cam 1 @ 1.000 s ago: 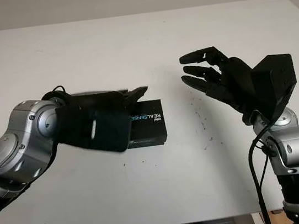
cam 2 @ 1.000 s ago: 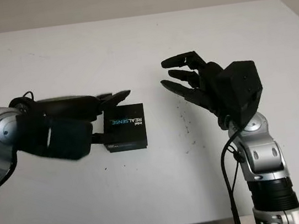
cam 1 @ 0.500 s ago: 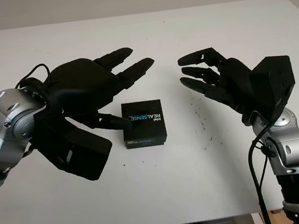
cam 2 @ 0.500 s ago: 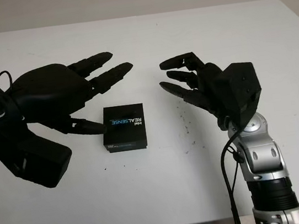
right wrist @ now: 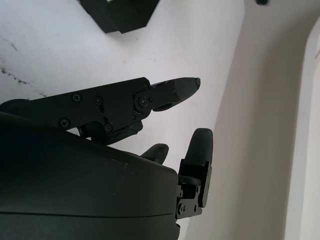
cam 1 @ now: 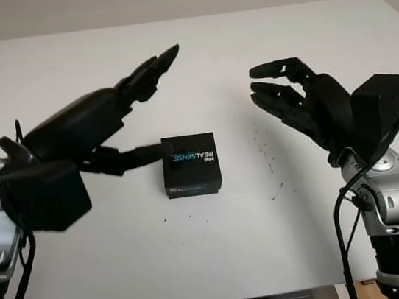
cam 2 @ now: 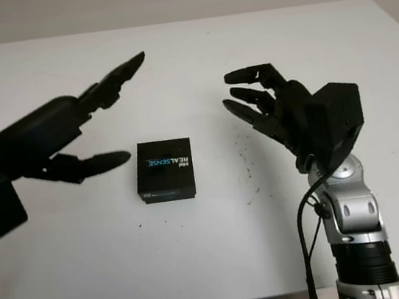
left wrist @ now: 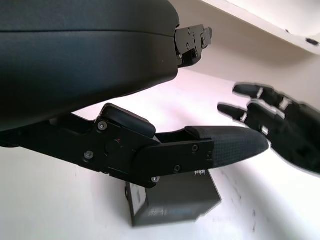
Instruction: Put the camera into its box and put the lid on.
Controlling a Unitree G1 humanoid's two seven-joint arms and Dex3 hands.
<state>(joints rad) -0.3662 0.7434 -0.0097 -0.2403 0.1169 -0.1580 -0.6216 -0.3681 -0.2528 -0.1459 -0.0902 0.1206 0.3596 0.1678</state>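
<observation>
the black realsense box (cam 1: 190,165) sat closed, lid on, near the middle of the white table (cam 1: 200,261), label facing up. the left hand (cam 1: 100,126) hung just to its left, open and holding nothing, thumb tip close beside the box's left edge, whether touching i couldn't tell. the right hand (cam 1: 301,105) hovered above the table to the box's right, well apart from it, also open with nothing in it.
</observation>
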